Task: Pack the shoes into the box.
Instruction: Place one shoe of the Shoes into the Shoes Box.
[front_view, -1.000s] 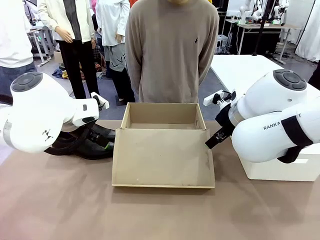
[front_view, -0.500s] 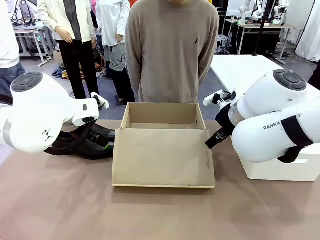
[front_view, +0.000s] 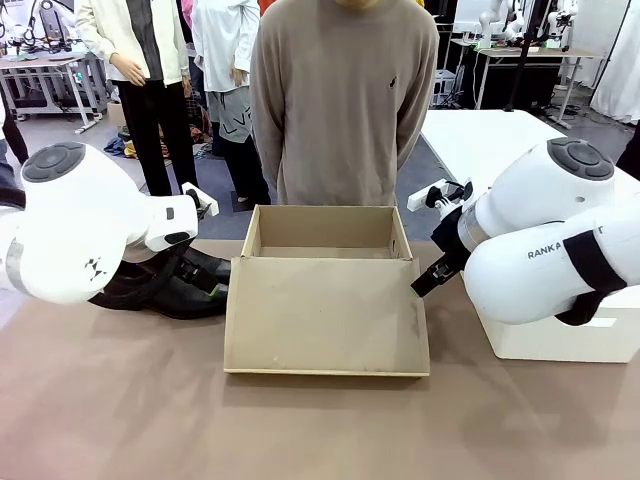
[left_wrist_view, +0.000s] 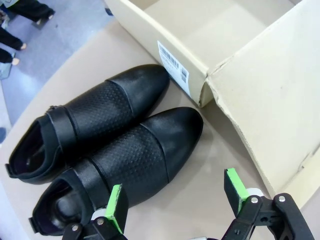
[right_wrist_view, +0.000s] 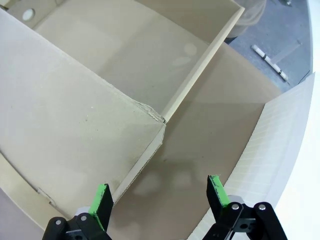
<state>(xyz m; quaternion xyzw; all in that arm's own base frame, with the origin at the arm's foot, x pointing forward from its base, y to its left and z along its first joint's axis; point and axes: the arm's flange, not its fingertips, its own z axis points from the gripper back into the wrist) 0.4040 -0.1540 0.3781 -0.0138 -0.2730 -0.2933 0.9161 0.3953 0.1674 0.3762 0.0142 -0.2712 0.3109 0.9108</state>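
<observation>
— Which arm is nearer the black dress shoes (left_wrist_view: 107, 135)?
— The left. The left gripper (left_wrist_view: 175, 195), jaws spread, hangs over the nearer one. Both lie side by side near the table's (left_wrist_view: 212, 155) left edge, toes towards the cardboard shoebox (left_wrist_view: 172, 62).
— And the right gripper (right_wrist_view: 159, 192)?
— Spread too, at the shoebox's opposite corner, well apart from the pair.

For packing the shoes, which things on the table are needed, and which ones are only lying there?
Needed:
shoes, side by side next to the box
box, open

Only lying there:
white box, under the right arm
</observation>
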